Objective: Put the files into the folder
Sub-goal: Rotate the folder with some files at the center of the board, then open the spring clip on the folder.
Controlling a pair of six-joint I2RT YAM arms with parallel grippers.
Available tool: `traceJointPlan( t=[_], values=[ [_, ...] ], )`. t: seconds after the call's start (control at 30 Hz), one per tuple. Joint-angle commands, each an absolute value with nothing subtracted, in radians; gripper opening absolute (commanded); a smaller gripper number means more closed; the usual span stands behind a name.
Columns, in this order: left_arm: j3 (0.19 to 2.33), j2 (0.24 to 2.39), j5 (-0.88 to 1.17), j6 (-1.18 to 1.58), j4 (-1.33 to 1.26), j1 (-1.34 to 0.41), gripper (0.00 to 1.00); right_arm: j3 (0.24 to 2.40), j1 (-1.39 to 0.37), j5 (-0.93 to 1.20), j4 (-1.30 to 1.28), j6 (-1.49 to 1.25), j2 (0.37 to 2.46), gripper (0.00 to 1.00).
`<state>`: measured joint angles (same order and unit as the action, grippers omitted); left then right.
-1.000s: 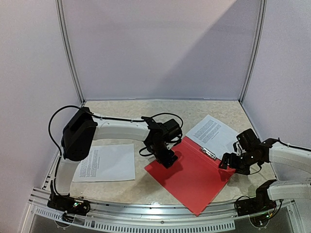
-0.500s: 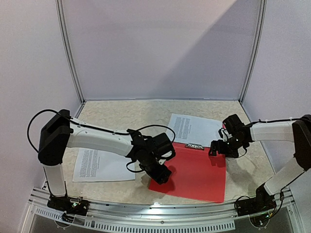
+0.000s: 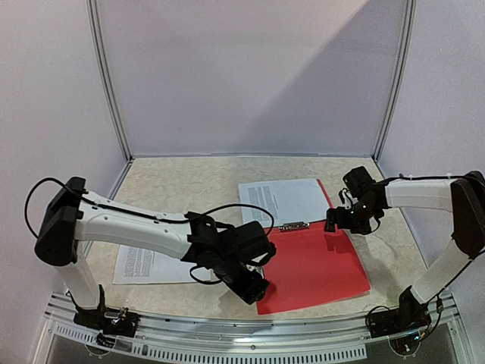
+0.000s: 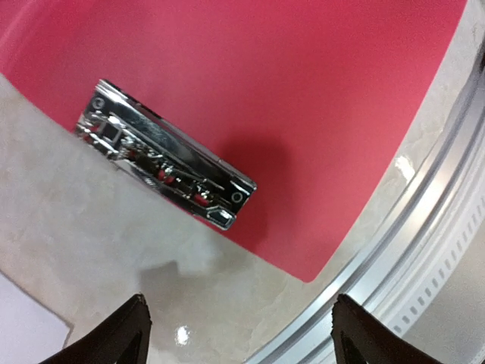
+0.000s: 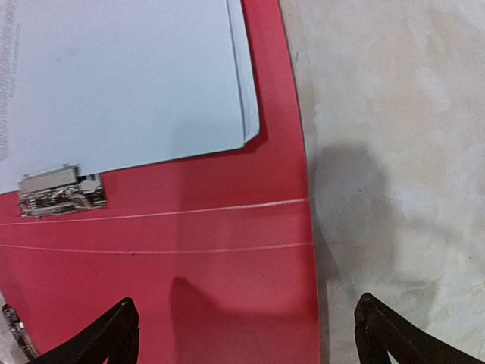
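Observation:
The red folder lies open on the table, with a metal clip at its spine. White printed files lie on its far cover; they also show in the right wrist view. Another file lies on the table to the left. My left gripper is open and empty over the table by the folder's near left corner, next to a metal clip. My right gripper is open and empty above the folder's right edge near the spine.
The metal rail runs along the table's near edge, close to the left gripper, and shows in the left wrist view. Grey walls close in the back and sides. Marbled tabletop lies beyond the folder.
The folder has turned from a diamond angle to nearly square with the table. My left gripper has moved toward the near edge. My right gripper has moved farther back and to the left.

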<state>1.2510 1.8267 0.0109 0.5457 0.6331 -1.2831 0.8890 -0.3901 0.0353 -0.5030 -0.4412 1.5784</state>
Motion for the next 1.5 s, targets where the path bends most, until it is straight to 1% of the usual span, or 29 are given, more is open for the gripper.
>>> traceJointPlan(
  t=[0.0, 0.03, 0.07, 0.13, 0.17, 0.2, 0.23, 0.27, 0.33, 0.37, 0.43, 0.57, 0.63, 0.73, 0.8, 0.93, 1.0, 1.2, 1.27, 1.47],
  values=[
    [1.225, 1.700, -0.092, 0.614, 0.682, -1.230, 0.82, 0.878, -0.385, 0.075, -0.596, -0.471, 1.380, 0.98],
    [1.208, 1.684, -0.105, 0.636, 0.669, -1.209, 0.80, 0.857, -0.387, 0.134, -0.585, -0.484, 1.323, 0.96],
    [1.186, 1.665, -0.113, 0.665, 0.634, -1.182, 0.79, 0.829, -0.396, 0.188, -0.566, -0.498, 1.281, 0.91],
    [1.125, 1.633, -0.100, 0.729, 0.554, -1.127, 0.77, 0.761, -0.439, 0.263, -0.524, -0.554, 1.213, 0.77],
    [1.095, 1.621, -0.094, 0.765, 0.510, -1.101, 0.74, 0.735, -0.472, 0.295, -0.500, -0.577, 1.199, 0.67],
    [1.069, 1.615, -0.089, 0.797, 0.471, -1.078, 0.70, 0.716, -0.509, 0.321, -0.476, -0.608, 1.190, 0.61],
    [1.042, 1.614, -0.081, 0.825, 0.431, -1.058, 0.67, 0.702, -0.554, 0.333, -0.451, -0.628, 1.190, 0.55],
    [1.032, 1.624, -0.069, 0.843, 0.392, -1.044, 0.64, 0.691, -0.600, 0.337, -0.422, -0.660, 1.200, 0.53],
    [1.040, 1.658, -0.049, 0.868, 0.354, -1.023, 0.54, 0.683, -0.695, 0.349, -0.360, -0.696, 1.226, 0.51],
    [1.052, 1.679, -0.044, 0.871, 0.347, -1.022, 0.51, 0.679, -0.735, 0.357, -0.330, -0.720, 1.254, 0.49],
    [1.079, 1.718, -0.044, 0.879, 0.344, -1.022, 0.49, 0.677, -0.801, 0.380, -0.269, -0.757, 1.301, 0.46],
    [1.085, 1.777, -0.009, 0.890, 0.297, -1.013, 0.42, 0.678, -0.921, 0.401, -0.156, -0.810, 1.414, 0.43],
    [1.083, 1.794, 0.022, 0.897, 0.270, -1.013, 0.40, 0.679, -0.958, 0.421, -0.103, -0.831, 1.476, 0.38],
    [1.084, 1.815, 0.042, 0.902, 0.243, -1.011, 0.36, 0.693, -0.991, 0.441, -0.048, -0.860, 1.555, 0.32],
    [1.080, 1.825, 0.058, 0.902, 0.217, -1.010, 0.33, 0.713, -1.011, 0.445, -0.029, -0.869, 1.589, 0.30],
    [1.087, 1.857, 0.078, 0.902, 0.195, -1.007, 0.31, 0.751, -1.027, 0.456, -0.010, -0.879, 1.650, 0.26],
    [1.088, 1.873, 0.089, 0.901, 0.184, -1.005, 0.29, 0.764, -1.033, 0.462, -0.009, -0.883, 1.666, 0.24],
    [1.086, 1.904, 0.114, 0.899, 0.161, -1.005, 0.24, 0.776, -1.045, 0.493, 0.062, -0.908, 1.724, 0.23],
    [1.087, 1.909, 0.114, 0.899, 0.161, -1.004, 0.23, 0.780, -1.047, 0.497, 0.074, -0.917, 1.738, 0.22],
    [1.089, 1.920, 0.123, 0.900, 0.160, -1.002, 0.22, 0.794, -1.049, 0.502, 0.076, -0.928, 1.773, 0.17]
  ],
)
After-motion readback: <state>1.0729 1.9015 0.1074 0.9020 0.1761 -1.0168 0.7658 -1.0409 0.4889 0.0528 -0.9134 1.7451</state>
